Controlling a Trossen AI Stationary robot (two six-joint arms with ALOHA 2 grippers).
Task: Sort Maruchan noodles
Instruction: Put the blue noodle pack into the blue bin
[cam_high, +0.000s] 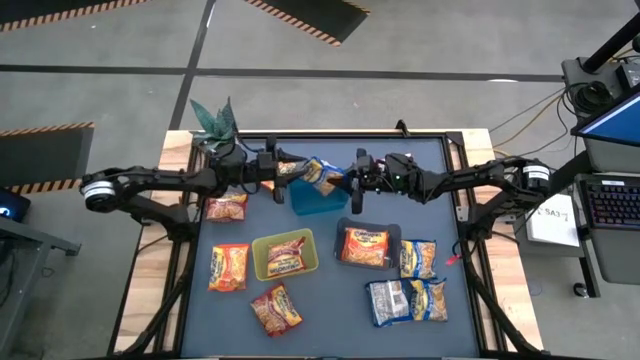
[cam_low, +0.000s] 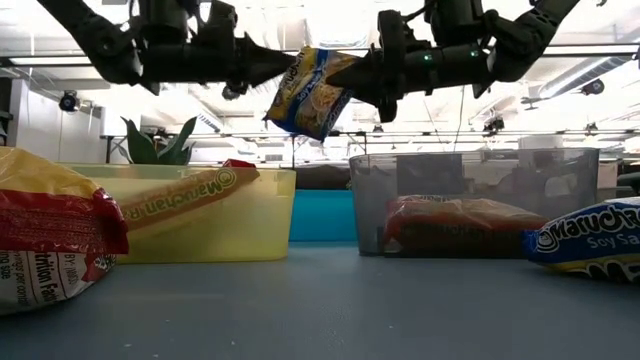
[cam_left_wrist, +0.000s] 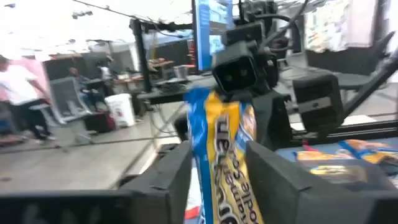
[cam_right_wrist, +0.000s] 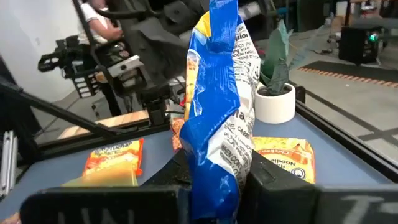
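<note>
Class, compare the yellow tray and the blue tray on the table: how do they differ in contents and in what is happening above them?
The yellow tray holds a red noodle packet; in the top view no packet shows in the blue tray. No arm is over the yellow tray, while above the blue tray the right claw grips a blue-and-yellow packet in the air as the left claw lets go of it. Both are shallow and square.

Glossy crinkled plastic noodle packet (cam_right_wrist: 217, 118), translucent plastic trays (cam_low: 215, 215), matt tabletop (cam_low: 320, 310)
</note>
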